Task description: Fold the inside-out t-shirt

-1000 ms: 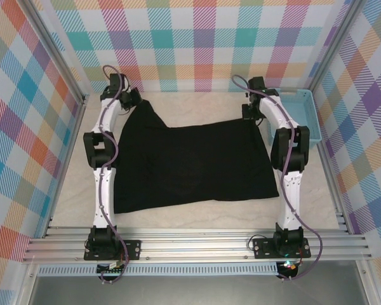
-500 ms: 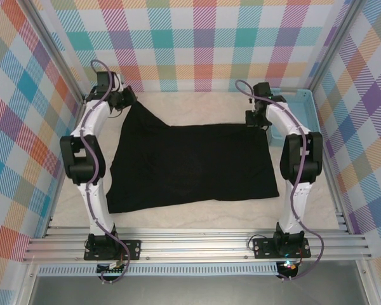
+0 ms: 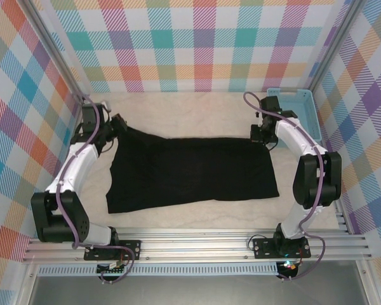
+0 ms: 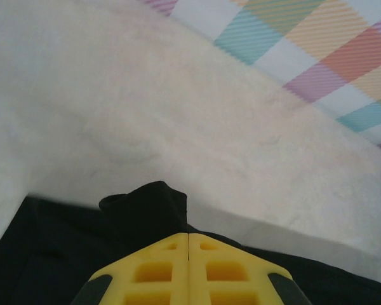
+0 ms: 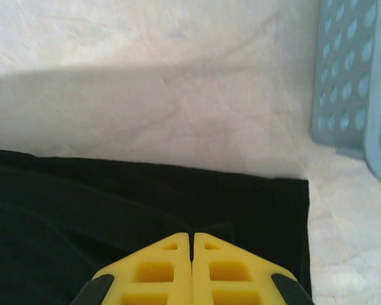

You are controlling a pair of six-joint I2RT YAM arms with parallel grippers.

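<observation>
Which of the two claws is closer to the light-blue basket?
The right gripper, pinching the t-shirt at its far right corner just beside the basket; the left gripper holds the opposite far corner.

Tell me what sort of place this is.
Probably a robot lab test cell, not a home: an aluminium frame carries the left arm and right arm, bright plaid panels wall in a table, and a black t-shirt lies spread between the arms.

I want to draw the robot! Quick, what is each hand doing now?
Left hand: closed, pinching the soft black cloth t-shirt.
Right hand: closed, pinching the same t-shirt.
</observation>
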